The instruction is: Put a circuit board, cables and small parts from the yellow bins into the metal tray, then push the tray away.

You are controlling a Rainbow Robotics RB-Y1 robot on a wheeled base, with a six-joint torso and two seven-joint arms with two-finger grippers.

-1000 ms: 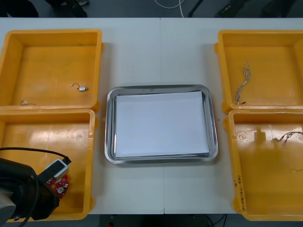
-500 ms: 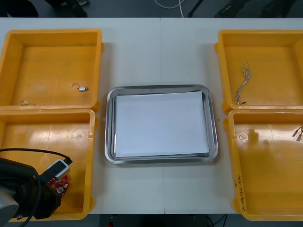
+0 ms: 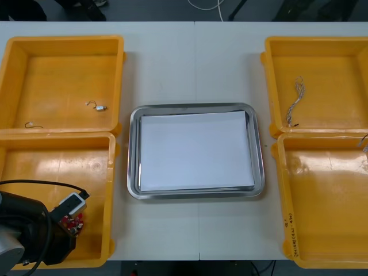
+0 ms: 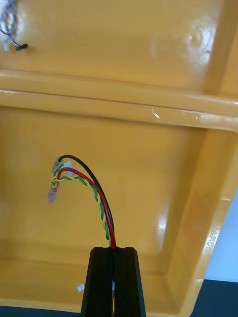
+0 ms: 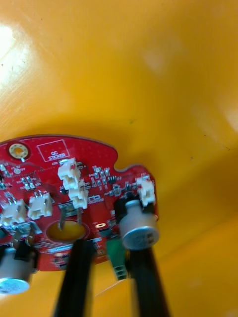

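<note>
Over the bench (image 3: 195, 63) the tray (image 3: 195, 107) sits bare, but right fingers (image 4: 99, 282) clamped on a cable (image 4: 101, 200) have lifted it off the bin (image 4: 134, 163) floor, while left fingers (image 5: 74, 282) close on the board (image 5: 94, 158).

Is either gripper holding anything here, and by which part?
The left gripper is closing on the red circuit board at its edge; the right gripper pinches the cable partway along, the wires arching away.

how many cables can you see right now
2. One twisted blue and white cable lies in the far right yellow bin. One red, black and yellow-green cable is pinched in the right hand over the near right bin. The left hand, on the circuit board, may hide more.
</note>
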